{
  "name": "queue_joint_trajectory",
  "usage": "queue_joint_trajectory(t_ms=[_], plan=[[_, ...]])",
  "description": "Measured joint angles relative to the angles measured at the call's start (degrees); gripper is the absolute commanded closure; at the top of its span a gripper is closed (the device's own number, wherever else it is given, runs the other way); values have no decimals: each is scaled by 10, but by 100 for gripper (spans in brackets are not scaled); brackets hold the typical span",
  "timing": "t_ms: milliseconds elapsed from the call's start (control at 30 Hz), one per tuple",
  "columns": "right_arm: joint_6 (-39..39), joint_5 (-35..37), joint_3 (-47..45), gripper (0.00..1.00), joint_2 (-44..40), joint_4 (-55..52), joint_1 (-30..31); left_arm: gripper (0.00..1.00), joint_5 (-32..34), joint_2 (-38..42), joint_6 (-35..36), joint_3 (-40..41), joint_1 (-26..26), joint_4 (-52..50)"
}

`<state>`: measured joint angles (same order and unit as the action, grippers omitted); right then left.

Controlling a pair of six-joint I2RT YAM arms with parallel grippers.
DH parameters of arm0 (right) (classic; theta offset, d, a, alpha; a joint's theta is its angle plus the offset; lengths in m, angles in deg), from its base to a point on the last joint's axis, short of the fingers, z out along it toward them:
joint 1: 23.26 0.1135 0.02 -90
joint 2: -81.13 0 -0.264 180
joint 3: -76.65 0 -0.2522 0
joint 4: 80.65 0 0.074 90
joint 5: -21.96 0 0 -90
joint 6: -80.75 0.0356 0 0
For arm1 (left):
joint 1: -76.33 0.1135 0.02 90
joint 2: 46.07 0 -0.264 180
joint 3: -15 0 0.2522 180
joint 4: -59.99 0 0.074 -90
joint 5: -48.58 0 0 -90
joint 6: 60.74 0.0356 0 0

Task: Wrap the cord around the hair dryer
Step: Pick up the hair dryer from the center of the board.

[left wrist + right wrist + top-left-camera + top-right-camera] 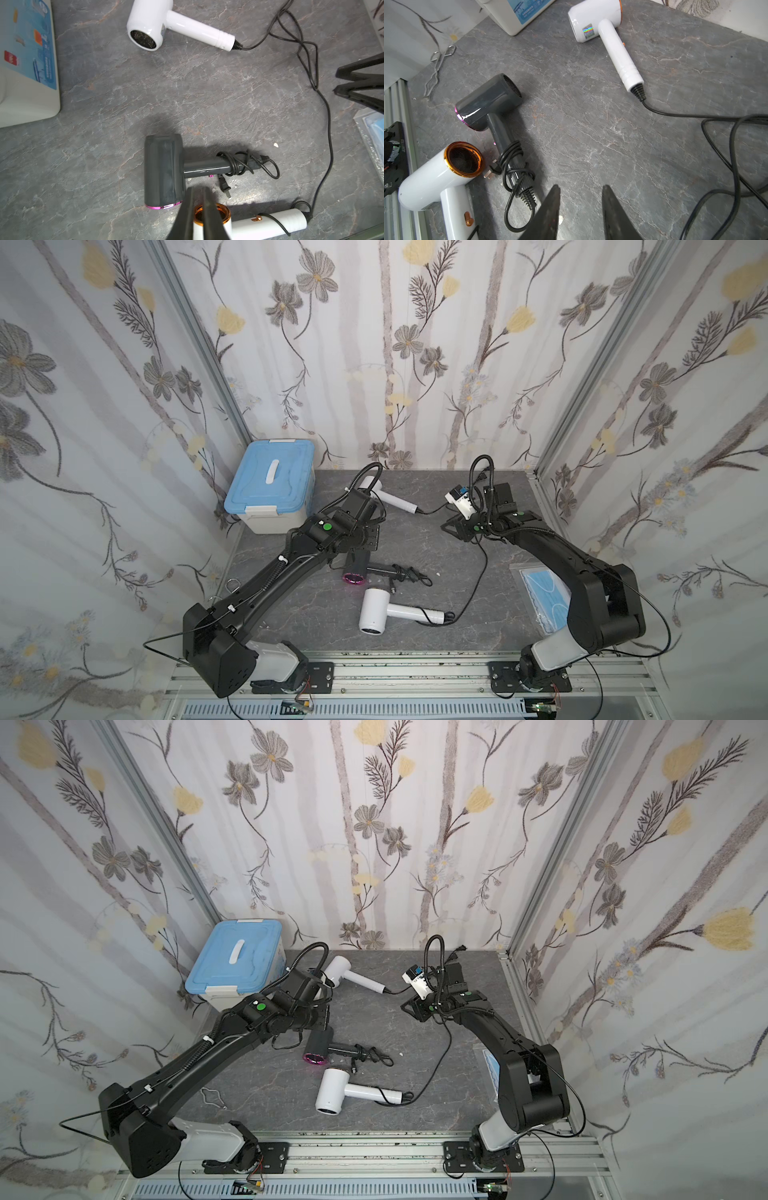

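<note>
Three hair dryers lie on the grey, stone-patterned counter (436,556). The grey hair dryer (164,170) has a short round barrel with a shiny pink ring at one end. Its thin black cord (239,164) is already wound in several turns around the lower part of the straight handle, and the plug lies beside it.

The near white hair dryer (374,610) is glossy, with a copper-coloured ring around its mouth. Its loose cord (482,576) leaves the ribbed end of the handle and runs in a long curve over the counter toward the right arm. The far white hair dryer (395,499) lies close to the back wall, and its own cord (675,113) goes to loose loops on the counter.

The left tool (197,190) hangs above the grey barrel and the copper ring, with its dark pointed fingers nearly closed on nothing. The right tool (581,187) is spread, with only bare counter between the fingers.

A plastic box with a blue lid (270,481) stands in the far left corner. A flat clear pack of blue masks (540,585) lies at the right edge.
</note>
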<state>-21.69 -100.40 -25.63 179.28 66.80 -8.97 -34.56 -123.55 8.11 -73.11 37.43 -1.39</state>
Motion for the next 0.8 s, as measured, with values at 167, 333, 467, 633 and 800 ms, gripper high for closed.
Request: queue_joint_trajectory(t_ms=[167,333,467,633,800], plan=[[54,70,-2,63,-21,-28,0,16,15,17,-68,16,-66,-87],[138,117,-17,59,-53,-42,5,0,23,-8,-166,43,-151,-159],[183,138,-37,51,-71,-50,11,0,11,-35,-209,70,-180,-177],[207,157,-59,32,-107,-52,11,0,-25,-43,-228,114,-189,-161],[221,161,-82,23,-124,-52,11,0,-57,-90,-240,143,-205,-111]])
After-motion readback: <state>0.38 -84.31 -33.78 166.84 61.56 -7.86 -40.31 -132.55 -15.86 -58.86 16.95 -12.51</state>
